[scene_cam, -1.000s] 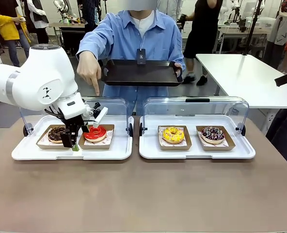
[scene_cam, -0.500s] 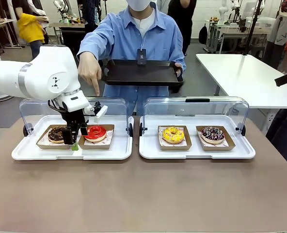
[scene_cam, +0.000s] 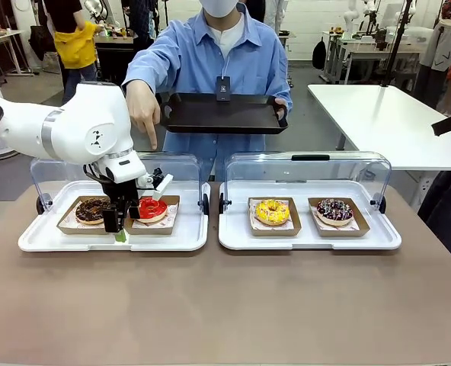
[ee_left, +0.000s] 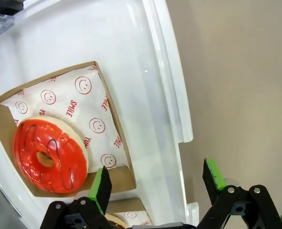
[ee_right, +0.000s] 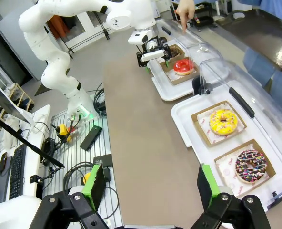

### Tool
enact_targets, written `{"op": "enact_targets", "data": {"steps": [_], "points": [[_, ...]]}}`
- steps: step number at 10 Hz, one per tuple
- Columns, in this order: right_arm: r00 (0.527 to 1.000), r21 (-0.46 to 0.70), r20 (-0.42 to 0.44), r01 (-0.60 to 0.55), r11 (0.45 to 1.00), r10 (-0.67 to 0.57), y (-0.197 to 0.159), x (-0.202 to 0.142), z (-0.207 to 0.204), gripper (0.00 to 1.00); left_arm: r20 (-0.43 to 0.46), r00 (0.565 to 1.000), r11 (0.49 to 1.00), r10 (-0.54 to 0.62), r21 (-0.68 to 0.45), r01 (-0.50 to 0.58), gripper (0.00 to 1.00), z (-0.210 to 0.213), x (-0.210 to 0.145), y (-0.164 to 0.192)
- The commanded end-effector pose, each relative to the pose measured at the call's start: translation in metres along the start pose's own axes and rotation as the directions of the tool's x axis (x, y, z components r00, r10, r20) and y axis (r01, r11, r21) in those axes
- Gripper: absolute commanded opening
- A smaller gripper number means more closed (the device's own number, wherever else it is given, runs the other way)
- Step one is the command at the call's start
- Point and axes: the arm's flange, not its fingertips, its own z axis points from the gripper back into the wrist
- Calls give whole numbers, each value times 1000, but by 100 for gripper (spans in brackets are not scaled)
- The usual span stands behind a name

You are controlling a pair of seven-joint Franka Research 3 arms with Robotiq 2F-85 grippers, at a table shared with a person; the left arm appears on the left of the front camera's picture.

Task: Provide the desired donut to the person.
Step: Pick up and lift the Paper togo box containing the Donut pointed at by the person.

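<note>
While the person's hand (scene_cam: 142, 113) points down, the left end effector (ee_left: 156, 179) hangs spread apart just beside the red donut (ee_left: 49, 156); the right end effector (ee_right: 149, 181) gapes too.

The word "SMILE" is printed in red capitals on the white paper liner (ee_left: 91, 102) seen in the left wrist view, and it repeats several times across the sheet. Red outline smiley-face symbols alternate with the word on the same liner. The liner lies in a brown cardboard tray (ee_left: 119, 176), beneath the red-glazed donut (ee_left: 50, 155). In the front view, the black badge (scene_cam: 222, 88) on the chest of the person (scene_cam: 187, 61) bears a small white mark, too small to read.
</note>
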Motion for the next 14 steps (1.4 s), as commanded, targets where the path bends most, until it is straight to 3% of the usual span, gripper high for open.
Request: {"op": "enact_targets", "data": {"steps": [1, 10, 11, 12, 13, 14], "points": [[1000, 14, 17, -13, 1000, 12, -1, 0, 0, 100, -51, 998, 998, 33, 57, -30, 100, -10, -2, -7], [1000, 14, 17, -13, 1000, 12, -1, 0, 0, 100, -36, 998, 997, 53, 61, -50, 100, -21, -4, 12], [1000, 14, 17, -13, 1000, 12, -1, 0, 0, 100, -23, 998, 997, 52, 62, -51, 50, -22, -4, 13], [1000, 14, 17, -13, 1000, 12, -1, 0, 0, 100, -21, 998, 997, 51, 60, -50, 41, -21, -4, 12], [1000, 14, 17, -13, 1000, 12, -1, 0, 0, 100, -19, 999, 997, 51, 63, -50, 0, -20, -5, 12], [1000, 14, 17, -13, 1000, 12, -1, 0, 0, 100, -18, 998, 997, 52, 65, -51, 0, -19, -5, 12]]}}
